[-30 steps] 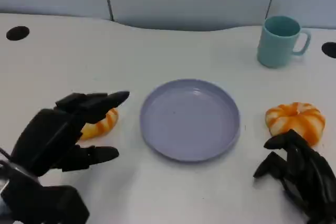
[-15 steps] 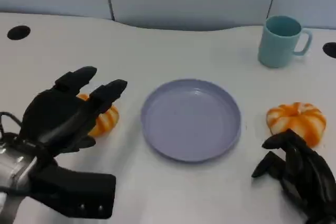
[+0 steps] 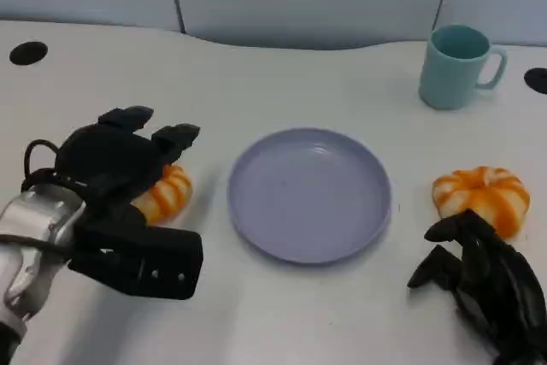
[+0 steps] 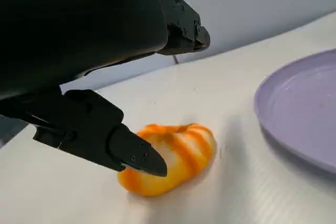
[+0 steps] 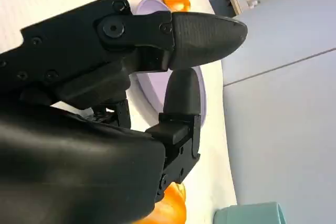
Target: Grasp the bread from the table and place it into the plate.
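Observation:
An orange-striped bread [image 3: 168, 195] lies on the white table, left of the lilac plate [image 3: 308, 195]. My left hand [image 3: 115, 162] hovers over it, fingers spread across its top and hiding its left part. In the left wrist view the thumb tip [image 4: 137, 156] is just in front of the bread [image 4: 181, 150], the other fingers [image 4: 181, 24] arch above it, and nothing is gripped. The plate [image 4: 304, 108] holds nothing. My right hand [image 3: 483, 284] rests low near the front right edge, fingers loosely bent and holding nothing.
A second, round orange bun [image 3: 483, 194] sits right of the plate, just beyond my right hand. A teal mug [image 3: 457, 66] stands at the back right. Two dark holes [image 3: 28, 53] mark the table's far corners.
My left hand has turned and come down over the striped bread, its forearm swinging into view. The right hand, plate, bun and mug have stayed put.

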Robot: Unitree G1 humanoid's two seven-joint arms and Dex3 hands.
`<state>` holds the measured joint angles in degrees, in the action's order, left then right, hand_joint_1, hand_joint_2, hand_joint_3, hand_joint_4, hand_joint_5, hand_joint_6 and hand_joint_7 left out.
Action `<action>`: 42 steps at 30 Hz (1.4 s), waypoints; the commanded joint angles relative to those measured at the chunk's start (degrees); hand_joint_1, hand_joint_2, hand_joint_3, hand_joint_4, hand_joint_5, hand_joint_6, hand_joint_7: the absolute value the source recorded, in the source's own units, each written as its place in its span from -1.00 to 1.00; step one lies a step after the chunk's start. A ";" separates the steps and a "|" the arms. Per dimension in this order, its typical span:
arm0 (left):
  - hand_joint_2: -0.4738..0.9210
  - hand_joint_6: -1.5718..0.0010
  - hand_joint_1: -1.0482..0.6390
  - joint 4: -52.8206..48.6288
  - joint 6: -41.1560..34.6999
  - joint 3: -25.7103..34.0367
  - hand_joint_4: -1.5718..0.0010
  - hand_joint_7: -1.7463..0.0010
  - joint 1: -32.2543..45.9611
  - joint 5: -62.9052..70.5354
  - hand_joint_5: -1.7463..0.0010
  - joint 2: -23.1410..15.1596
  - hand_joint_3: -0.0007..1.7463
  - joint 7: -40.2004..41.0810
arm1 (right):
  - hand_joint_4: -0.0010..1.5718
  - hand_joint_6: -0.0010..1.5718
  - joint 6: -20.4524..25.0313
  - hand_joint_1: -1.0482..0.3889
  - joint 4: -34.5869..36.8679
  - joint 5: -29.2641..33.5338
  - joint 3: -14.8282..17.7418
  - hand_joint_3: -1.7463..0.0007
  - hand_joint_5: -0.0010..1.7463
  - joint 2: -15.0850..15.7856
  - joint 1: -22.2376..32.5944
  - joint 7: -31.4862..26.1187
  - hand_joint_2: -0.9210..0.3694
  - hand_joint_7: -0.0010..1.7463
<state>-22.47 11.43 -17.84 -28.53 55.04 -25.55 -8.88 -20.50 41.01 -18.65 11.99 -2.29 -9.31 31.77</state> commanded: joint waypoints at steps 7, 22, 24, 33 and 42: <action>0.80 0.87 -0.26 -12.52 -5.40 -5.20 1.00 1.00 -8.86 -3.87 0.99 1.69 -0.99 -5.57 | -0.41 -0.55 -0.35 -0.20 -0.07 -0.10 0.17 0.42 1.00 0.40 0.17 -0.23 -1.00 0.84; 0.77 0.91 0.04 -40.80 -7.33 -12.67 1.00 0.99 -21.29 -4.97 1.00 8.11 -0.99 5.00 | -0.40 -0.54 0.59 -0.17 -0.73 -0.92 0.51 0.40 1.00 0.36 0.75 0.51 -1.00 0.81; 0.77 0.91 0.05 -41.96 -7.03 -13.14 1.00 0.99 -21.82 -5.36 1.00 8.28 -0.99 5.57 | -0.40 -0.54 0.61 -0.17 -0.75 -0.92 0.51 0.40 1.00 0.36 0.75 0.51 -1.00 0.81; 0.72 0.90 -0.01 -48.40 -6.36 -14.20 1.00 0.99 -23.39 -7.59 1.00 9.46 -1.00 8.22 | -0.43 -0.54 1.89 -0.16 -1.57 -1.83 0.57 0.41 1.00 0.77 1.25 1.56 -1.00 0.80; 0.76 0.88 0.02 -51.30 -5.48 -15.15 0.98 0.98 -23.95 -8.07 0.99 9.90 -0.98 7.45 | -0.42 -0.54 1.69 -0.16 -2.64 -1.29 0.39 0.41 1.00 0.74 2.02 0.94 -1.00 0.81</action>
<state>-71.26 5.43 -32.37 -51.49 47.53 -15.67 -1.08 -18.88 39.47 -20.00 12.30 -2.30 -8.51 33.18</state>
